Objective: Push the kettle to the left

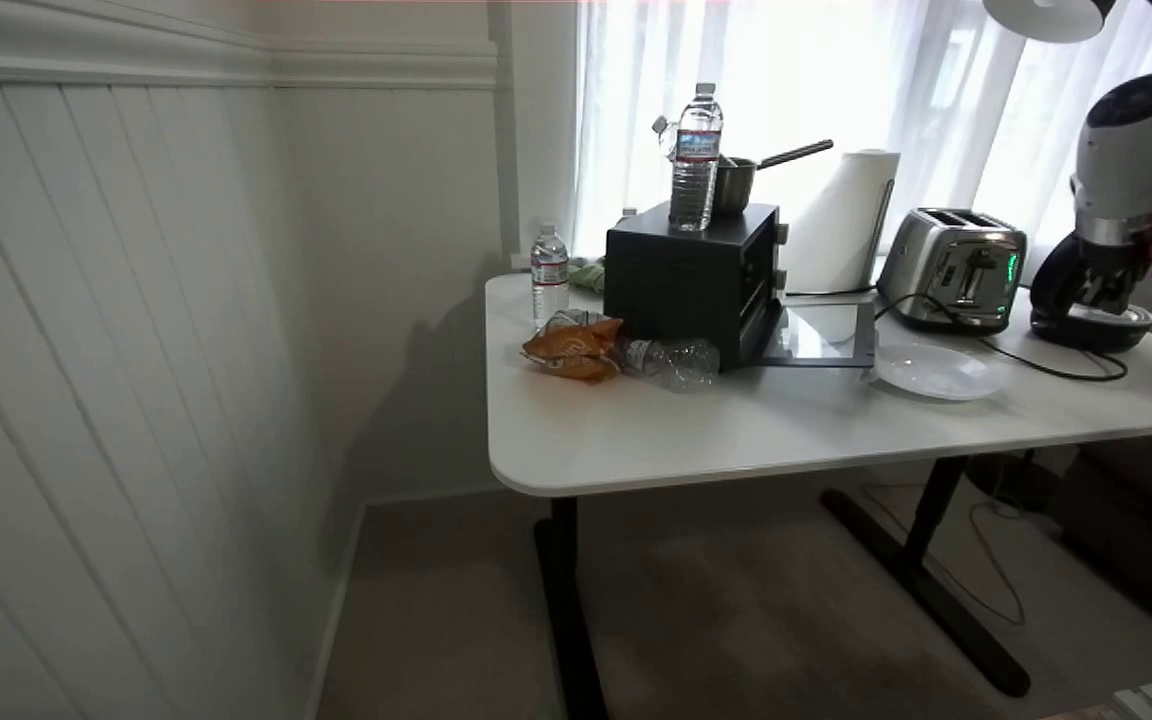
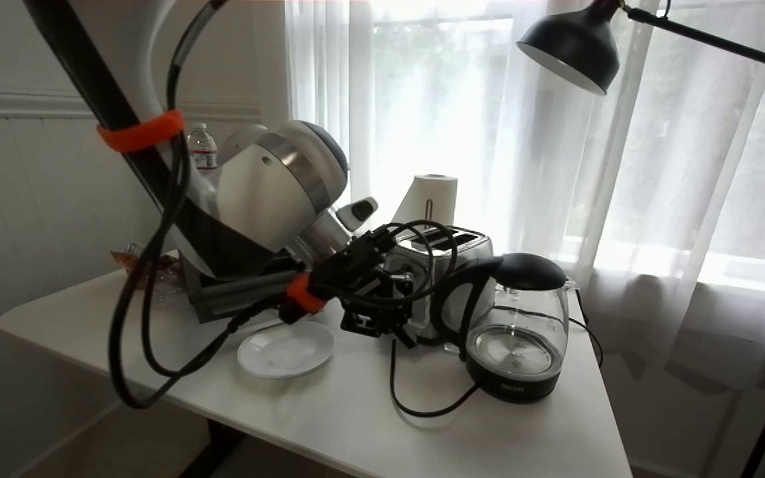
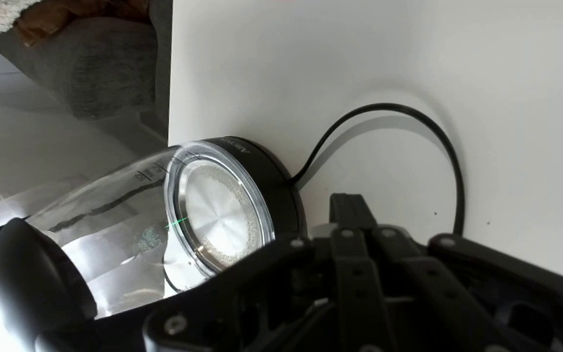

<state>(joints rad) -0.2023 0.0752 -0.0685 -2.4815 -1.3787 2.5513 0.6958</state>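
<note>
The kettle (image 2: 514,328) stands upright near an edge of the white tabletop (image 2: 515,441), close beside my pincer (image 3: 369,227): a clear glass body on a round black base, with a black lid and a curved black handle. I have the pincer drawn together, side against side, with nothing caught in it. It points downward on the handle side of the kettle; whether it touches, I cannot tell. From the kettle's base a black cord (image 3: 457,190) runs out in a loop over the tabletop. Just past the kettle I find the silver toaster (image 1: 946,270), green lights showing on its face, and near that a white plate (image 2: 286,350). Farther along is a black boxy oven (image 1: 676,285), its glass door (image 1: 821,330) lowered flat. On its top are an upright water bottle (image 1: 696,165) and a metal pan (image 1: 736,190) with a long handle. Between oven and toaster, set farther back, rises a roll of paper towel (image 1: 841,225). At the far end an orange bag (image 1: 576,348) lies next to a clear bottle (image 1: 681,362) on its side, and another bottle (image 1: 549,275) stands upright behind them. Behind it all hang white curtains (image 2: 462,119), lit from the far side.
</note>
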